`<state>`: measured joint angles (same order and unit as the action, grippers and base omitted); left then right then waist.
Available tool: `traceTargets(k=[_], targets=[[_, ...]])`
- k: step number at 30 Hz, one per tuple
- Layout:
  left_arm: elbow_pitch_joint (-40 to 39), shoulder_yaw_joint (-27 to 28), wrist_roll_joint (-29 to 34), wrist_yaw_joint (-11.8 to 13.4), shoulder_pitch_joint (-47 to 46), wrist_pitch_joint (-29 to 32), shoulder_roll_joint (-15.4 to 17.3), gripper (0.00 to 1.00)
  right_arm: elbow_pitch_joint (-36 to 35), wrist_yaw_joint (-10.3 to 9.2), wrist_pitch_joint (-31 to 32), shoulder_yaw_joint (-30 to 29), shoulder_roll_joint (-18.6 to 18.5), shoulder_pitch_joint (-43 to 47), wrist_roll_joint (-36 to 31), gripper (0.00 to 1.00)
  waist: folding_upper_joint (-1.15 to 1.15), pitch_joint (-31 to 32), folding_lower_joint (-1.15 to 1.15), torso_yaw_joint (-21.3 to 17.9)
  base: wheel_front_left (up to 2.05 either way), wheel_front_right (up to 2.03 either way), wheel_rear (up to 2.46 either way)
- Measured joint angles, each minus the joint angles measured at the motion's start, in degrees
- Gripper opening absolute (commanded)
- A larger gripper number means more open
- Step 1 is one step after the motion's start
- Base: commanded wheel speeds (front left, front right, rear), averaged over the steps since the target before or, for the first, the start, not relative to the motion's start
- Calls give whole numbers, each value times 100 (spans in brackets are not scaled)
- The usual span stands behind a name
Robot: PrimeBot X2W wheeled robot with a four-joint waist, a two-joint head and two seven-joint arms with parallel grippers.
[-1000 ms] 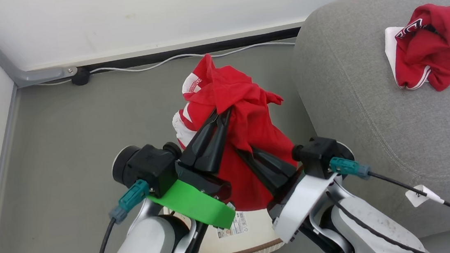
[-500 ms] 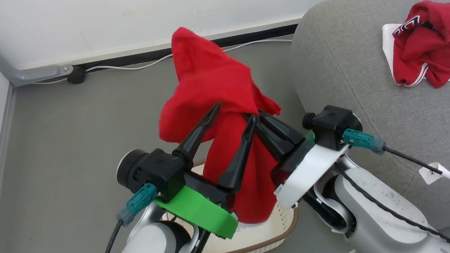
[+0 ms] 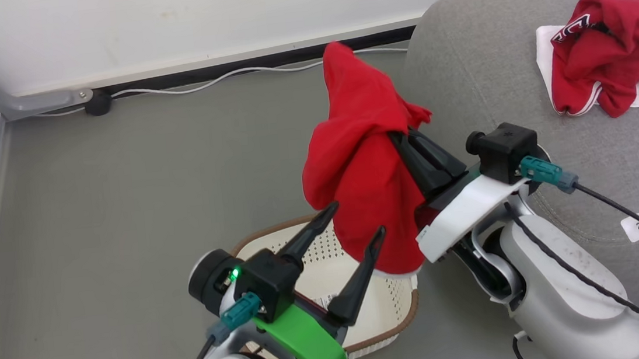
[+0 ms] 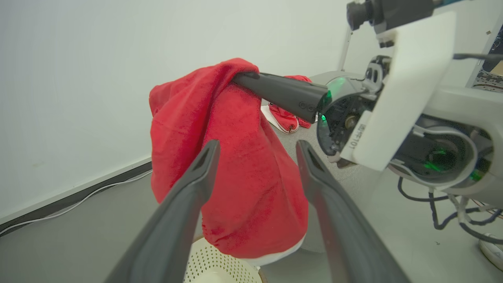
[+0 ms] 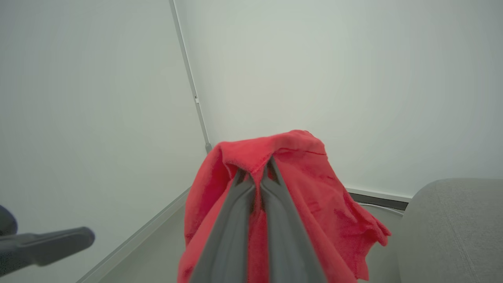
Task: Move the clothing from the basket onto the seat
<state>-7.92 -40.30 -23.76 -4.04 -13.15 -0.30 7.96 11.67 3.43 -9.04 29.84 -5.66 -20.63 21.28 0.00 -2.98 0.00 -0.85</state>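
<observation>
The right pincer [image 5: 254, 175] is pressed together, pinching a top fold of the clothing [image 3: 367, 186]. The clothing hangs below it, over the basket [image 3: 390, 307]. The left pincer [image 3: 358, 218] is spread, holding nothing. The cloth looks soft, light and floppy, so a bunched fold is best to grab.

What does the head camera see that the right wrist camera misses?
Head view extras: the basket on the floor under the hanging cloth, and a second red pile lying on the seat. Right wrist view extras: the wall corner rising behind, plus a close look at the right tool shut on the jersey. Shared: the jersey dangling from the right tool, and the grey seat beside it.
</observation>
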Motion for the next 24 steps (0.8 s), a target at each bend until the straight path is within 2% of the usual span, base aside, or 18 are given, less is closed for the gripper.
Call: traceTargets(k=[13, 24], targets=[[-33, -46, 137, 22, 112, 73, 157, 100, 205, -110, -134, -319, -116, -74, 51, 0, 0, -194, 0, -324, 0, 0, 0], [-132, 33, 358, 113, 118, 87, 300, 100, 290, -261, -264, -584, -159, -129, 132, 0, 0, -425, 0, -913, 0, 0, 0]])
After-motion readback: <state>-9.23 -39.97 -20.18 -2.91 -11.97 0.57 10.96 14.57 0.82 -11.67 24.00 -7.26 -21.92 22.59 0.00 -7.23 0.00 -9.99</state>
